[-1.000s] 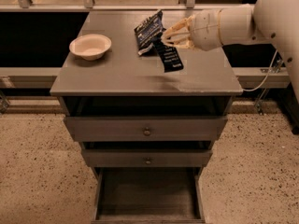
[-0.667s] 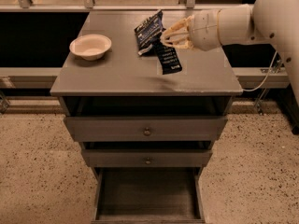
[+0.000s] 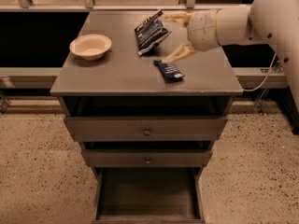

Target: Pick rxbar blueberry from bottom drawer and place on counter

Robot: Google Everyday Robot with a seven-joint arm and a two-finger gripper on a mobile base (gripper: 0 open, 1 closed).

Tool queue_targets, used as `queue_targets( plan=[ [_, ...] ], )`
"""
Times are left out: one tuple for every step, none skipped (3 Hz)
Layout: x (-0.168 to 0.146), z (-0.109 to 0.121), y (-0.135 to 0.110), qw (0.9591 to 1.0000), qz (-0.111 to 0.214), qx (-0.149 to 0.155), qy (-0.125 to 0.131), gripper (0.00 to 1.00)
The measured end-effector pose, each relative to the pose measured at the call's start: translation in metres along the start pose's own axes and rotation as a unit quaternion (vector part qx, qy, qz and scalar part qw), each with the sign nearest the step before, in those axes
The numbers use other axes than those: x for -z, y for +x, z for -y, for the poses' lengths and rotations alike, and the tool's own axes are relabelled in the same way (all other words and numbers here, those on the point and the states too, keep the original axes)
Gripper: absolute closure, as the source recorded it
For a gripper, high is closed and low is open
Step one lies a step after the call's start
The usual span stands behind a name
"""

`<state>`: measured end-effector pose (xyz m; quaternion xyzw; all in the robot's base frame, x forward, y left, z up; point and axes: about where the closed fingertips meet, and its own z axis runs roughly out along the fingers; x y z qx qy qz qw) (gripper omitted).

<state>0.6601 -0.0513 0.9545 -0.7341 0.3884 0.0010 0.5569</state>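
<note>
Your gripper (image 3: pixel 167 38) is over the right rear part of the table (image 3: pixel 117 73), at the end of the white arm (image 3: pixel 233 24) that reaches in from the right. The fingers (image 3: pixel 180 54) are spread wide apart and hold nothing. The lower one points down toward the rxbar blueberry (image 3: pixel 169 70); you can't tell if the tip touches it. The upper one reaches the top edge of the dark blue chip bag (image 3: pixel 150 31).

The rxbar blueberry lies flat on the table, right of centre, just in front of the chip bag. A white bowl (image 3: pixel 90 45) sits upright on the left side, well apart from both.

Below, the bottom drawer (image 3: pixel 147 195) is pulled out, grey floor showing. The two knobbed drawers (image 3: pixel 146 130) above it are pushed in further.
</note>
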Motion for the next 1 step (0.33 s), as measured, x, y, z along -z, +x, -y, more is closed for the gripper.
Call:
queue_targets(
  plan=[
    [-0.0012, -0.0003, -0.0006, 1.0000, 0.001, 0.000, -0.001, 0.00]
  ],
)
